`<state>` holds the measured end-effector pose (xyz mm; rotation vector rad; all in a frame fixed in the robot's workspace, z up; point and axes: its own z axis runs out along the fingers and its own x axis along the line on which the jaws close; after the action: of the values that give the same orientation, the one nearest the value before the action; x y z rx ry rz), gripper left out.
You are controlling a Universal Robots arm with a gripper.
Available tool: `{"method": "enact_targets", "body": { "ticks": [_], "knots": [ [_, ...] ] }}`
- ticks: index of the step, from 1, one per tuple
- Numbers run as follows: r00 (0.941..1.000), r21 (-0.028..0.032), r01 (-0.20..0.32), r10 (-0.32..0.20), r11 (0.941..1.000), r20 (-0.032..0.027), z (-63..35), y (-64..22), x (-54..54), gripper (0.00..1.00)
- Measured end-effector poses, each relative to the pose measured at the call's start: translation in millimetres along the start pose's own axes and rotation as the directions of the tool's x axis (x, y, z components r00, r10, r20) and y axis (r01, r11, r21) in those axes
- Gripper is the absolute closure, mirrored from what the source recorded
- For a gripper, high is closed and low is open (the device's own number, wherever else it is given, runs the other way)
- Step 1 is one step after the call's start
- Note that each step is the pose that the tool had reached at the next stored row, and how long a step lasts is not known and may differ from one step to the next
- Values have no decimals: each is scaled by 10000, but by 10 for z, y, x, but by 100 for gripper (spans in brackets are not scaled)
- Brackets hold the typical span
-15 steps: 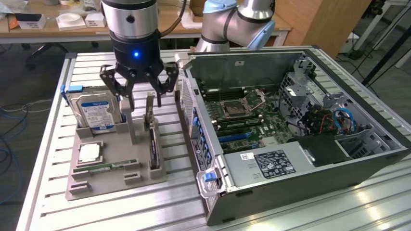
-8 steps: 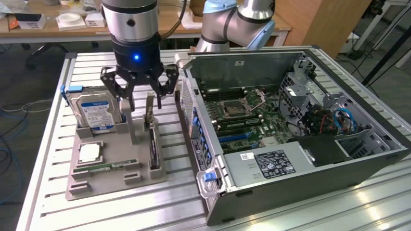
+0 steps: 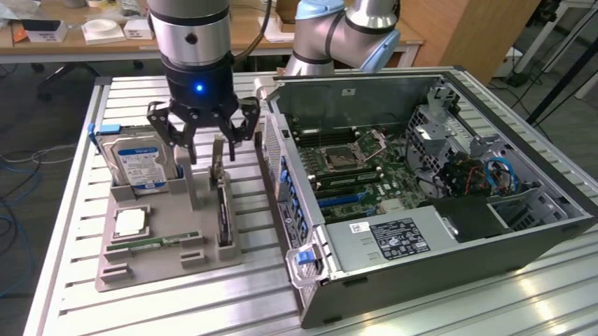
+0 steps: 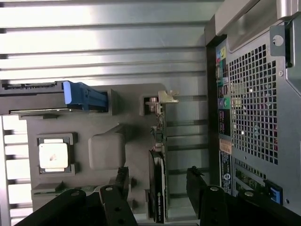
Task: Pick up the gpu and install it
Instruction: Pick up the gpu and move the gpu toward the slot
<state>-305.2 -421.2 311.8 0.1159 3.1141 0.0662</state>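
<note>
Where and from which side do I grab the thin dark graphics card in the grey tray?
Probably from straight above, pinching the thin dark graphics card by its flat faces near the top edge: it stands on edge in the grey tray, the open pincer above it.

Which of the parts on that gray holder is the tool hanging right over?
The gpu, the thin dark card standing on edge nearest the computer case. The hard drive, processor and memory stick sit further aside.
</note>
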Motion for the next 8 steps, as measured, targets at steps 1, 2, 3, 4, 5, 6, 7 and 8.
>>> {"method": "enact_targets", "body": {
  "ticks": [1,2,3,4,5,6,7,8],
  "knots": [
    [10000,1,1,-1,10000,-1,5,-3,0,39],
    [10000,2,2,-2,10000,-2,9,-7,-1,39],
    [10000,1,1,-1,10000,-1,12,-14,-1,39],
    [10000,2,1,-1,10000,0,15,-20,-1,39],
    [10000,4,0,0,10000,0,18,-27,-2,39],
    [10000,5,1,-1,10000,0,21,-34,-2,39],
    [10000,5,0,0,10000,1,24,-45,-2,39],
    [10000,6,0,0,10000,0,26,-59,-3,39]
  ]
}}
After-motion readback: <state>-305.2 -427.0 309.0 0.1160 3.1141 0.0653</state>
